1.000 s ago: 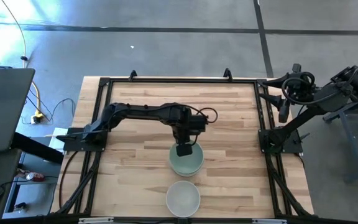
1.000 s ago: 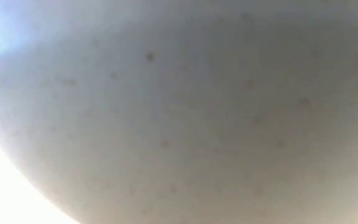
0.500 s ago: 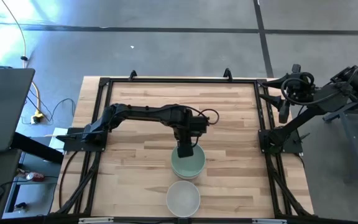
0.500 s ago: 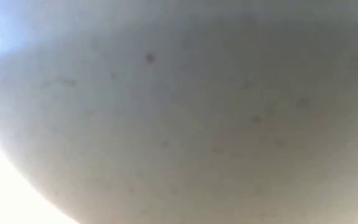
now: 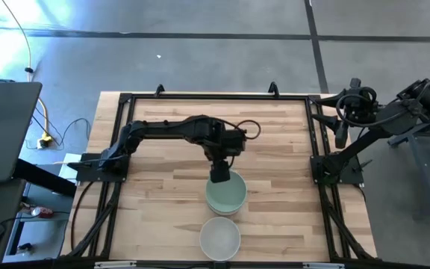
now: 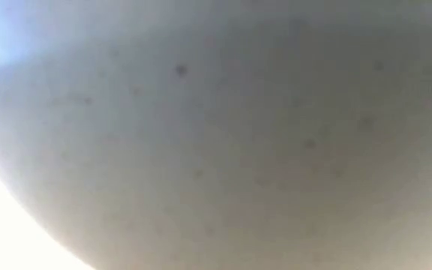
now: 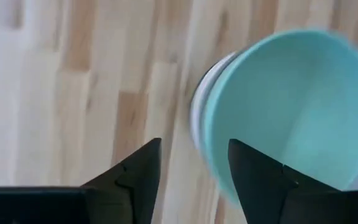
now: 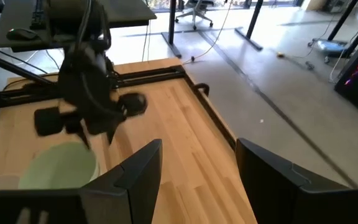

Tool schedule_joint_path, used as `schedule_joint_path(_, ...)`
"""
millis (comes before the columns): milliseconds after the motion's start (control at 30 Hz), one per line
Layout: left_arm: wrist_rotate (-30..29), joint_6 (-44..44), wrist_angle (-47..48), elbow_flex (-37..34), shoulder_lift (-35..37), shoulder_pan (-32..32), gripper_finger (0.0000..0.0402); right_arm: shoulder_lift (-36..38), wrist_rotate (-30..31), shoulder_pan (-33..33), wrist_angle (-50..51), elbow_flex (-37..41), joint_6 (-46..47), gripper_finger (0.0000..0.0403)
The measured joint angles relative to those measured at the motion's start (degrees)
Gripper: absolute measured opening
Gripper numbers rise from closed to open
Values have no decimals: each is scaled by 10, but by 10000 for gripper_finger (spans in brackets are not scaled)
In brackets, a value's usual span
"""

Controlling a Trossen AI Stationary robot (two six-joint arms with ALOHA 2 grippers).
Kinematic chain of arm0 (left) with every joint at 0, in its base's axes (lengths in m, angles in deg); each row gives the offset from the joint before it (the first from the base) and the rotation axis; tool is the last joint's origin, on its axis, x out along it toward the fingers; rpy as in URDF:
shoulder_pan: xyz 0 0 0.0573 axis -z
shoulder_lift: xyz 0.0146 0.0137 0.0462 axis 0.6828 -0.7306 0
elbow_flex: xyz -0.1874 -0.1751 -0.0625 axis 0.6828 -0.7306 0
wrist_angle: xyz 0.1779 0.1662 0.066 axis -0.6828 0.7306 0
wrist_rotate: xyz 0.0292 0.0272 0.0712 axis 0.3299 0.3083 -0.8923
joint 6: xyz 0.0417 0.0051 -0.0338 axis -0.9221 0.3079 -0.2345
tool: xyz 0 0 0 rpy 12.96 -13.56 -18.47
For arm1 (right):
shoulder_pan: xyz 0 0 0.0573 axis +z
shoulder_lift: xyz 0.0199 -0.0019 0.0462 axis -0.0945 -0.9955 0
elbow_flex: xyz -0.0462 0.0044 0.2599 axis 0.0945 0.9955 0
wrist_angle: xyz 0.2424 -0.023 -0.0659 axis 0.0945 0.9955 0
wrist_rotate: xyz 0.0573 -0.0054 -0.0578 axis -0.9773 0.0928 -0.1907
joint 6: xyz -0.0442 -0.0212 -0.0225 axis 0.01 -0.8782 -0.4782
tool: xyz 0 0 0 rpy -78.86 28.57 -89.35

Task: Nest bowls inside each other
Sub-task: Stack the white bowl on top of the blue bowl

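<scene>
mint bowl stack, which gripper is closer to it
Left. The left gripper hangs open just above the far rim of the mint bowl. The right gripper is parked off the table's right edge, far from it.

High cam: straight down over the whole table [image 5: 163, 161]. Low cam: at the near edge, filled by a pale curved surface right at the lens. Left wrist cam: close above the mint bowl [image 7: 291, 112]. Right wrist cam: off the right edge, facing across; shares that bowl [image 8: 58, 165].
</scene>
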Motion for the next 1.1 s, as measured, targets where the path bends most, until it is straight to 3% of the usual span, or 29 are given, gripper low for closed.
schedule_joint_path(100,-29,0,56,1,14,5,177,-2,-40,0,0,0,28,197)
schedule_joint_path(267,-32,-6,49,-3,55,19,177,-27,-108,0,0,0,61,197)
schedule_joint_path(667,-150,26,52,-5,172,28,177,-148,-304,0,-9,0,136,197)
schedule_joint_path(867,-211,39,52,-5,218,28,177,-210,-353,0,-17,0,202,197)
schedule_joint_path(1100,-238,26,52,-5,249,28,177,-276,-388,4,-55,0,319,197)
